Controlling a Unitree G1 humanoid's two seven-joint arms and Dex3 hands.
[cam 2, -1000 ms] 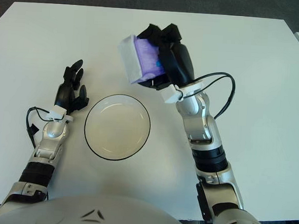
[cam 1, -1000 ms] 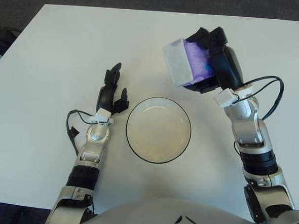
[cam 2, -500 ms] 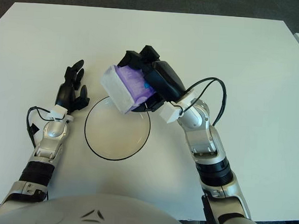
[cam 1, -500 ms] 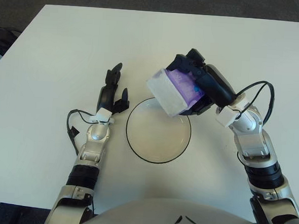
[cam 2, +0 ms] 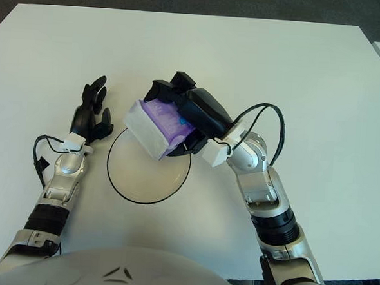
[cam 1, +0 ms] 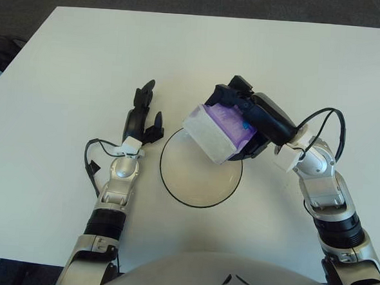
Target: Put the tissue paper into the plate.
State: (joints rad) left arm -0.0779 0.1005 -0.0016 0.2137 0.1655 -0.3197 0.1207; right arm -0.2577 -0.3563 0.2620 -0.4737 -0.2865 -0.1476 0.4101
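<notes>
One tissue paper pack [cam 1: 215, 131], purple with a white end, is gripped in the curled fingers of the right hand [cam 1: 253, 117] and is held tilted over the far right rim of the plate [cam 1: 193, 188]. Bare white table [cam 1: 72, 64] is seen on every side of the plate. The left hand [cam 1: 142, 117] is shown just left of the plate, fingers loosely extended, nothing held.

right hand [cam 1: 246, 117] fingers curled in a grasp, left hand [cam 1: 142, 117] fingers spread
</notes>
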